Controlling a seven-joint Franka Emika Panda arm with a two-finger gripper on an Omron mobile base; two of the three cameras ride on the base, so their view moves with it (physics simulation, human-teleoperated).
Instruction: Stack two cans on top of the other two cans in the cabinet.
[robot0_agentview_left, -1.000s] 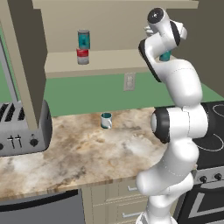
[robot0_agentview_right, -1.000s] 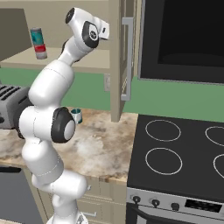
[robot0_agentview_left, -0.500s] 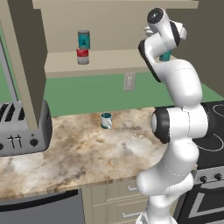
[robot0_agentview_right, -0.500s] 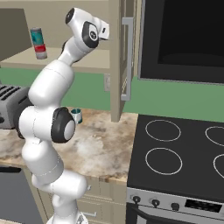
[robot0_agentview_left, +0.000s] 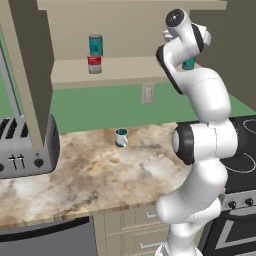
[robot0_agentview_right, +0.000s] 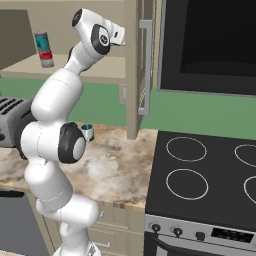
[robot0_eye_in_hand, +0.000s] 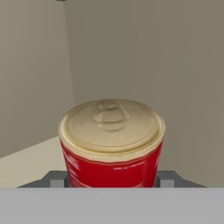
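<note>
In the hand view a red-and-white can (robot0_eye_in_hand: 111, 153) with a tan lid sits between my gripper's (robot0_eye_in_hand: 113, 180) two grey fingertips (robot0_eye_in_hand: 57, 179), which are shut on its sides. The cabinet's tan shelf (robot0_eye_in_hand: 30, 159) and plain back show behind it. Seen from the left base view, my hand reaches into the right part of the cabinet (robot0_agentview_left: 125, 67), and a teal can (robot0_agentview_left: 189, 63) peeks out behind the arm there. Further left on the shelf, a teal can (robot0_agentview_left: 95, 44) stands stacked on a red-and-white can (robot0_agentview_left: 94, 64); the same stack (robot0_agentview_right: 44, 49) shows from the right.
A teal-and-white mug (robot0_agentview_left: 121, 137) stands on the marble counter (robot0_agentview_left: 100, 175) below the cabinet. A toaster (robot0_agentview_left: 25, 150) sits at the left. The open dark door panel (robot0_agentview_left: 30, 65) hangs left of the shelf. A stove (robot0_agentview_right: 210, 175) and a microwave (robot0_agentview_right: 210, 45) lie to the right.
</note>
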